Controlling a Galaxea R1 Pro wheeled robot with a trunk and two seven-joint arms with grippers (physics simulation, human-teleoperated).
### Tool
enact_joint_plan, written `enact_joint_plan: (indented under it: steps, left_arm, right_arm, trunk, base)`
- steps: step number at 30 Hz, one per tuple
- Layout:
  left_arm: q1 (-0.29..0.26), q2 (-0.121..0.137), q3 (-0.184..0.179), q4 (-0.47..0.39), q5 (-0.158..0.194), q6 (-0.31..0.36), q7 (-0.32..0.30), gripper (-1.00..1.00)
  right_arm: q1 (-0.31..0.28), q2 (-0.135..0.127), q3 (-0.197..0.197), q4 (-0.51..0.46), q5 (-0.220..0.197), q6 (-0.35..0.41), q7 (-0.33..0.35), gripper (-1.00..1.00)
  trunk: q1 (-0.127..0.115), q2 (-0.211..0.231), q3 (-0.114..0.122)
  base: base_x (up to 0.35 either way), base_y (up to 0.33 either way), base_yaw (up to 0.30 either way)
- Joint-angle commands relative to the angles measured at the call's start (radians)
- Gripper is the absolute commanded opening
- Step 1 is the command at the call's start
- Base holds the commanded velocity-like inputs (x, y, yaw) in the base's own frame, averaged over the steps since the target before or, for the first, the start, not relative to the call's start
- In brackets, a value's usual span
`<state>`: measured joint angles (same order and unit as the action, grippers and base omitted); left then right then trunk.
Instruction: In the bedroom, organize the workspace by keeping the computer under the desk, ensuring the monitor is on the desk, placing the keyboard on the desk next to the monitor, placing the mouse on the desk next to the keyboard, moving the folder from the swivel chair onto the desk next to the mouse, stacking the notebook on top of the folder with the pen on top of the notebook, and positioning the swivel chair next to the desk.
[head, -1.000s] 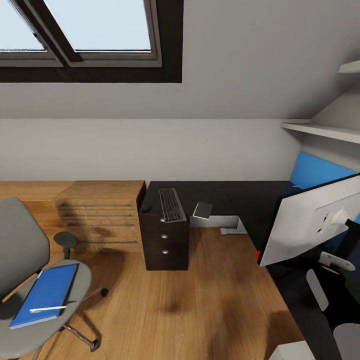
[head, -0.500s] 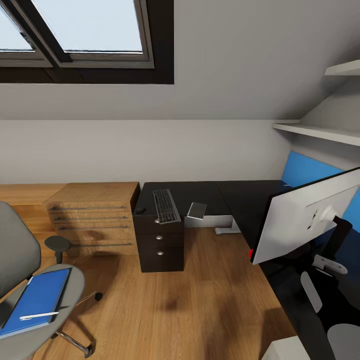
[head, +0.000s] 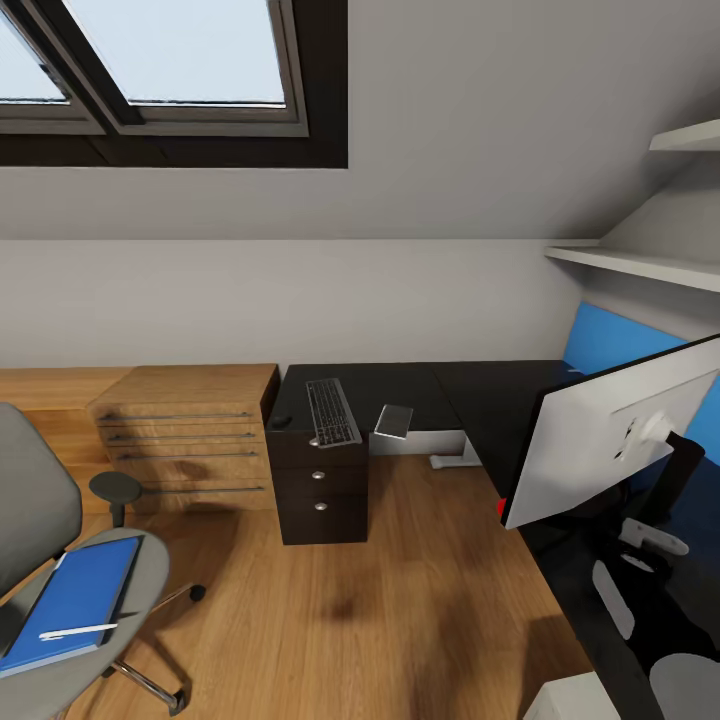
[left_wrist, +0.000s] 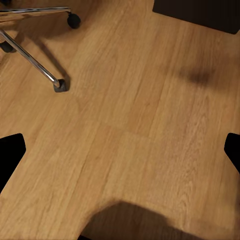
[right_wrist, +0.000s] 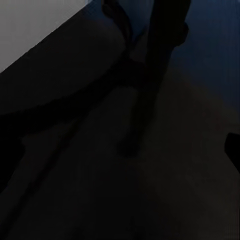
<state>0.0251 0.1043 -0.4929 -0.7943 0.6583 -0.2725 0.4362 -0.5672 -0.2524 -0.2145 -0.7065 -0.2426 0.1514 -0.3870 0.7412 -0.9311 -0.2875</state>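
Wooden floor (head: 400, 600) fills the lower middle of my head view, with the glossy black surface (head: 480, 400) wrapping the far wall and right side. Its monitor (head: 610, 440) stands at right, pale back toward me. The swivel chair (head: 40, 560) sits well apart at left, carrying the blue folder (head: 70, 600) with the pen (head: 75, 631) on top. A wooden drawer chest (head: 185, 430) stands beside the dark drawer unit (head: 320, 490). The keyboard (head: 331, 411) and a small grey notebook (head: 394, 421) lie on the far surface. My left pincer (left_wrist: 120, 152) hangs wide over bare floor near the chair's chrome leg (left_wrist: 30, 55). My right pincer (right_wrist: 120, 147) sits in darkness by the monitor stand (right_wrist: 150, 75); its tips at the frame edges look spread wide.
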Motion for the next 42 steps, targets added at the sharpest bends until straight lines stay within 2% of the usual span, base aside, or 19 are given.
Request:
enact_joint_plan:
  steps: [1, 3, 8, 17, 23, 42]
  left_arm:
    - [-0.001, 0.002, -0.006, -0.002, 0.010, -0.007, 0.006, 1.00]
    - [-0.001, 0.002, -0.005, -0.003, 0.010, -0.007, 0.006, 1.00]
    - [-0.001, 0.003, -0.004, -0.003, 0.010, -0.007, 0.006, 1.00]
    - [-0.001, 0.003, -0.004, -0.007, 0.010, -0.008, 0.006, 1.00]
    - [-0.001, 0.004, -0.004, -0.032, 0.010, -0.008, 0.006, 1.00]
    - [-0.001, 0.005, -0.004, -0.039, 0.011, -0.008, 0.006, 1.00]
  right_arm:
    - [-0.003, -0.014, 0.056, 0.174, 0.001, -0.211, -0.003, 1.00]
    - [-0.012, -0.030, 0.059, 0.253, 0.001, -0.264, 0.015, 1.00]
    - [-0.060, -0.060, 0.061, 0.360, -0.003, -0.297, 0.033, 1.00]
    - [-0.098, -0.097, 0.058, 0.410, -0.006, -0.307, 0.039, 1.00]
    - [-0.102, -0.103, 0.057, 0.413, -0.006, -0.306, 0.038, 1.00]
    - [-0.103, -0.100, 0.057, 0.407, -0.004, -0.310, 0.030, 1.00]
  trunk:
    - [0.000, -0.001, -0.001]
    - [0.000, -0.001, -0.001]
    - [0.000, -0.001, -0.001]
    - [0.000, -0.001, -0.001]
    - [0.000, -0.001, -0.001]
    - [0.000, -0.001, -0.001]
  base:
    - [0.000, 0.000, 0.000]
    - [0.000, 0.000, 0.000]
    - [0.000, 0.000, 0.000]
    - [0.000, 0.000, 0.000]
    - [0.000, 0.000, 0.000]
    - [0.000, 0.000, 0.000]
